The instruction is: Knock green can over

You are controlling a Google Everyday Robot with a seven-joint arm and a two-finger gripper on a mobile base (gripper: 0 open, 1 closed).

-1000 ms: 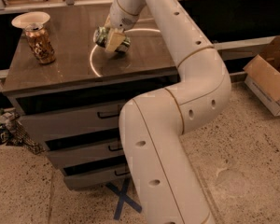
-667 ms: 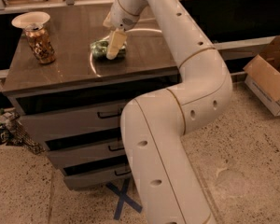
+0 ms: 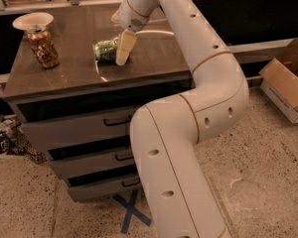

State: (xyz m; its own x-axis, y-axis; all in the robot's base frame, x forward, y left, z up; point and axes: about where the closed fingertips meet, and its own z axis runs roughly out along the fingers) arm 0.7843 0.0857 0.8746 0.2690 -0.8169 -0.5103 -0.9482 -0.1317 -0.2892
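Note:
The green can (image 3: 106, 49) lies on its side on the dark countertop (image 3: 64, 71), its silver end pointing left. My gripper (image 3: 123, 47) hangs over the can's right end, its pale fingers (image 3: 124, 44) pointing down and covering part of the can. The white arm reaches from the lower middle of the view up and over the counter to it.
A brown-orange patterned can (image 3: 41, 47) stands upright at the counter's left, with a pale bowl (image 3: 33, 20) behind it. The counter has drawers (image 3: 89, 128) below. A cardboard box (image 3: 288, 83) sits on the floor at right. Blue tape forms an X (image 3: 131, 211) on the floor.
The green can has gone from tilted in the gripper's reach to lying flat on its side. It has shifted a little to the left of the gripper.

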